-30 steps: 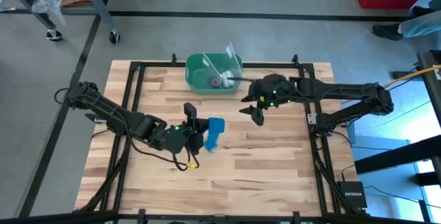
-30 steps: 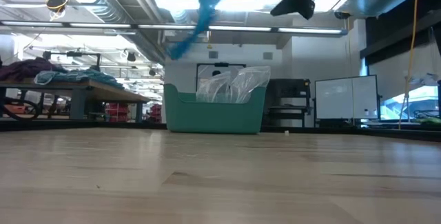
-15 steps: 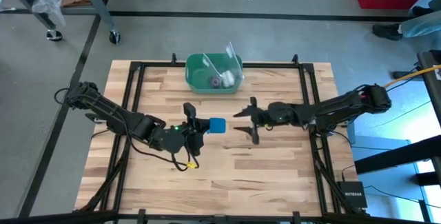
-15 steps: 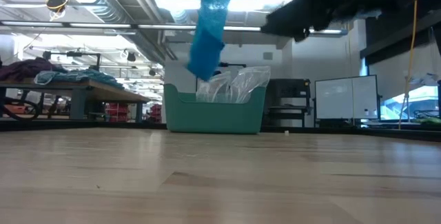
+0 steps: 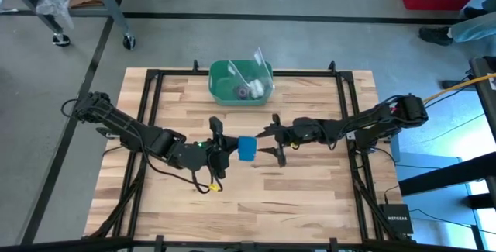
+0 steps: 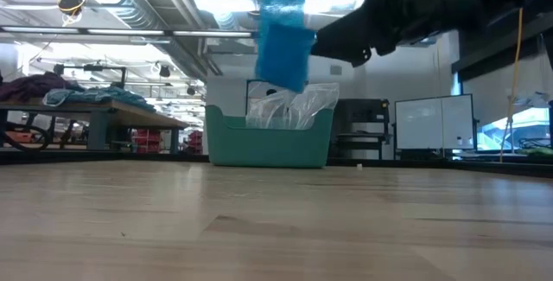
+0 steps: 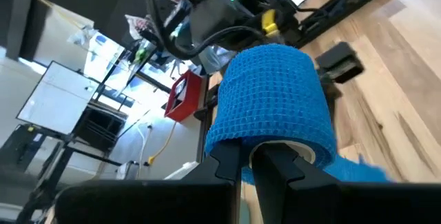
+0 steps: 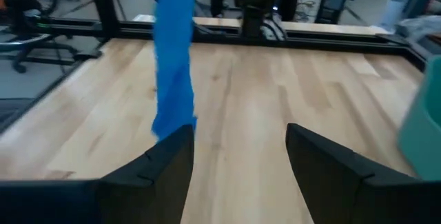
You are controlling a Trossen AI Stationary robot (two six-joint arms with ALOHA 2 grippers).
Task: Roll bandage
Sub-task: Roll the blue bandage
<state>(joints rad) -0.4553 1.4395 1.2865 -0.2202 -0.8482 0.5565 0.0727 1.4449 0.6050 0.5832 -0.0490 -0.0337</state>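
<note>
One bright blue bandage (image 7: 275,100) roll, tail dangling; left fingers (image 7: 227,160) pinching it, right fingers (image 8: 165,156) spread.

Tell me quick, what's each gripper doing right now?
Left gripper: shut on the bright blue soft fabric bandage, held up off the table.
Right gripper: open, holding nothing, facing the hanging bandage strip.

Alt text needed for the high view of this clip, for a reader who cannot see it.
Seen from above, the left claw is shut on a bright blue bandage at mid-table, while the right claw, open, sits right beside it on the other side. A green bin stands at the far edge of the wooden table.
</note>
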